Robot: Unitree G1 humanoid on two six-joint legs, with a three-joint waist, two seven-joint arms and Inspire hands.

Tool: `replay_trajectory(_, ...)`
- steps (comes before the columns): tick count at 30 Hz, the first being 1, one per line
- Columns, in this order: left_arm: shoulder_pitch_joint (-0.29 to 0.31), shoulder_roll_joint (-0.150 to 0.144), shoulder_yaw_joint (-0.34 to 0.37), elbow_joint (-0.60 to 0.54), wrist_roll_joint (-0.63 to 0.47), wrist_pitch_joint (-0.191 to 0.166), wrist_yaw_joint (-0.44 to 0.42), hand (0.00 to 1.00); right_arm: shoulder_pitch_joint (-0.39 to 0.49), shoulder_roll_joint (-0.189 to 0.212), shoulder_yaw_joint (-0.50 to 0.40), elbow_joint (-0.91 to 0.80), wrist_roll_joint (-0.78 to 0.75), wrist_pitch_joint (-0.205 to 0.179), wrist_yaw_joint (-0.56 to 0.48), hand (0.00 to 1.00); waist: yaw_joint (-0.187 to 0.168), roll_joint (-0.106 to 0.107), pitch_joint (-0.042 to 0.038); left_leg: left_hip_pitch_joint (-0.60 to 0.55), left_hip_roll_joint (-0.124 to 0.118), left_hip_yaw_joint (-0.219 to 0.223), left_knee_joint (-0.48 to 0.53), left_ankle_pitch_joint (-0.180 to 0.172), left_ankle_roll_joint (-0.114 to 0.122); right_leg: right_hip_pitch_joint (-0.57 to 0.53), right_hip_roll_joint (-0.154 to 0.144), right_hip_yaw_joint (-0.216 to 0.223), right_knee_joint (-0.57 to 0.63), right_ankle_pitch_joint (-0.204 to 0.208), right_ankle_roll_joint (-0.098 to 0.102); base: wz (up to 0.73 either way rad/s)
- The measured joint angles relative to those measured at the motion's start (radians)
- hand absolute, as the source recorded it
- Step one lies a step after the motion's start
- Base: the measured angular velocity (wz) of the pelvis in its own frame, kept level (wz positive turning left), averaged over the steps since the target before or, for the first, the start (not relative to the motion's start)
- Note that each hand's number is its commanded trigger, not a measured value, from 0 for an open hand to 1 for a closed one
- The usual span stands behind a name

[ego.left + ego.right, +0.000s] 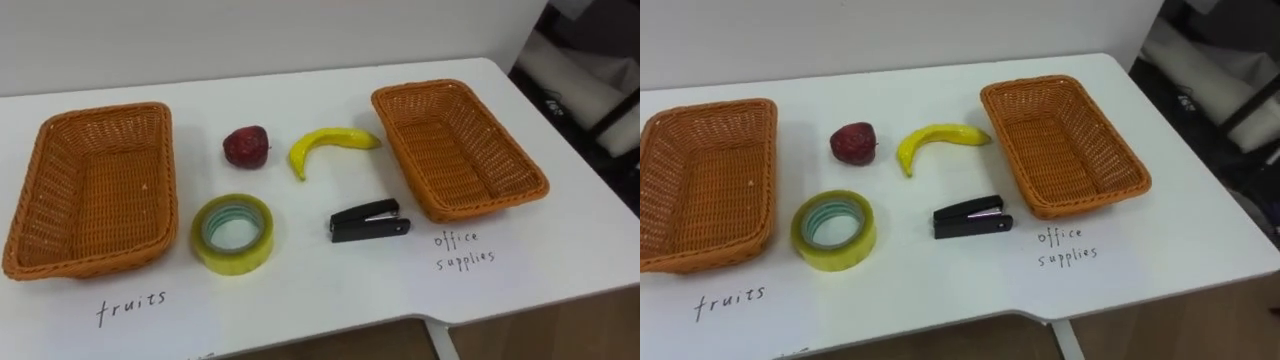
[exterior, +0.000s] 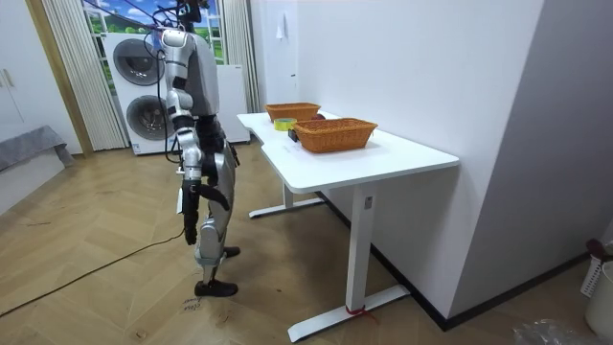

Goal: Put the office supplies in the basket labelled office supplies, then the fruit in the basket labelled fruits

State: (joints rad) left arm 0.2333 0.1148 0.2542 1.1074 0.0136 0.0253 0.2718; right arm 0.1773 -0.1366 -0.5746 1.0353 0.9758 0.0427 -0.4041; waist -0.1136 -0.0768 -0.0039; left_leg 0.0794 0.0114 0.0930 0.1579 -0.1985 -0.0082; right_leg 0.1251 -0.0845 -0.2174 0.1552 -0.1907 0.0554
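1. fruit and office things all lie loose on the white table [image 1: 300, 310], in the open space between two wicker baskets. none of them is in a basket.
2. the left basket [image 1: 95, 190] sits at the robot's left end of the table and has nothing inside. a handwritten fruits label [image 1: 131, 305] is on the tabletop in front of it.
3. the right basket [image 1: 460, 150] sits toward the robot's right, turned a little askew, and it also has nothing inside. a handwritten office label [image 1: 462, 250] is in front of it.
4. the apple [image 1: 245, 146], dark red, lies just right of the left basket's far corner, apart from it.
5. the banana [image 1: 325, 143] lies to the right of the apple, near it but not touching. one end of it points at the right basket's rim and comes close to it.
6. the tape roll [image 1: 235, 262] lies flat on its side, nearer the robot than the apple and just beside the left basket's right wall.
7. the stapler [image 1: 368, 222], black and closed, lies right of the tape roll, on the robot's side of the banana, near the right basket's front corner.
8. in the room view the robot stands upright on the wooden floor [image 2: 115, 287], a little back from the table's long edge, with washing machines [image 2: 144, 91] behind it.
9. the right hand [image 2: 189, 177] hangs low beside the hip, well apart from the table. it is too small there to tell whether it is open or closed.
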Motion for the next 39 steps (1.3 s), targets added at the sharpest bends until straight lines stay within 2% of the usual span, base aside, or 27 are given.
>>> replay_trajectory(6,0.016,0.011,0.001,-0.011,0.000,0.001,-0.001,0.00,-0.024,-0.022,-0.044,-0.131,-0.049,-0.052,-0.181,0.00,-0.018,-0.007,-0.0022,0.000,0.000,0.003,-0.008,0.001,0.001,-0.006,0.000,0.002,0.000,0.000,0.000,-0.01)
replay_trajectory(11,0.036,0.014,-0.006,-0.071,0.002,0.002,-0.003,0.00,-0.016,-0.030,-0.035,-0.386,-0.125,-0.078,-0.346,0.00,-0.015,-0.010,-0.0009,-0.018,0.001,0.017,-0.008,0.002,0.003,-0.038,0.000,0.019,0.017,0.000,0.001,-0.08)
replay_trajectory(13,0.037,0.020,-0.025,-0.097,0.006,0.002,0.000,0.00,-0.019,-0.034,-0.021,-0.520,-0.203,-0.098,-0.417,0.00,-0.012,-0.016,0.0046,-0.020,0.000,0.018,-0.008,0.002,0.003,-0.041,0.000,0.023,0.017,0.000,0.001,-0.04)
replay_trajectory(15,0.036,0.021,-0.028,-0.106,0.026,0.001,0.001,0.00,-0.023,-0.049,0.009,-0.575,-0.294,-0.112,-0.454,0.00,-0.012,-0.015,0.0079,-0.020,0.000,0.017,-0.009,0.002,0.003,-0.041,0.000,0.023,0.015,0.000,0.001,0.00)
replay_trajectory(19,0.033,0.020,-0.053,-0.108,0.048,-0.002,0.001,0.00,-0.029,-0.059,0.021,-0.705,-0.421,-0.119,-0.507,0.00,0.005,-0.017,0.0073,-0.022,0.001,0.021,-0.010,0.002,0.003,-0.046,0.001,0.025,0.017,0.000,0.001,-0.03)
replay_trajectory(21,0.030,0.021,-0.053,-0.110,0.049,-0.002,0.001,0.00,-0.029,-0.062,0.023,-0.785,-0.444,-0.121,-0.517,0.00,0.007,-0.013,0.0068,-0.035,0.001,0.020,-0.009,0.002,0.003,-0.059,0.001,0.023,0.018,0.000,0.001,0.00)
replay_trajectory(23,0.030,0.021,-0.052,-0.107,0.048,-0.003,0.001,0.00,-0.027,-0.066,0.023,-0.859,-0.470,-0.122,-0.522,0.00,0.008,-0.010,0.0097,-0.037,0.001,0.020,-0.009,0.002,0.003,-0.061,0.001,0.023,0.018,0.000,0.001,0.00)
replay_trajectory(26,0.034,0.020,-0.052,-0.109,0.047,-0.003,0.001,0.00,-0.034,-0.069,0.023,-0.957,-0.574,-0.131,-0.535,0.00,0.011,-0.008,0.0083,-0.037,0.001,0.019,-0.011,0.002,0.003,-0.061,0.001,0.021,0.017,0.000,0.001,0.00)
replay_trajectory(30,0.034,0.019,-0.051,-0.102,0.070,-0.005,-0.001,0.00,-0.051,-0.101,0.023,-1.076,-0.683,-0.132,-0.538,0.00,0.023,-0.012,0.0054,-0.036,0.001,0.022,-0.012,0.003,0.004,-0.067,0.000,0.021,0.019,0.000,0.001,-0.03)
replay_trajectory(34,0.033,0.021,-0.055,-0.098,0.069,-0.007,-0.001,0.00,-0.094,-0.138,0.025,-1.143,-0.752,-0.134,-0.535,0.00,0.035,-0.030,0.0036,-0.034,0.001,0.021,-0.010,0.004,0.004,-0.065,0.000,0.023,0.018,0.000,0.001,0.00)
replay_trajectory(39,0.035,0.020,-0.060,-0.055,0.069,-0.008,-0.001,0.00,-0.113,-0.148,0.053,-1.287,-0.828,-0.133,-0.508,0.00,0.042,-0.047,0.0065,-0.034,0.001,0.017,-0.007,0.004,0.004,-0.057,0.000,0.021,0.018,0.000,0.001,0.02)
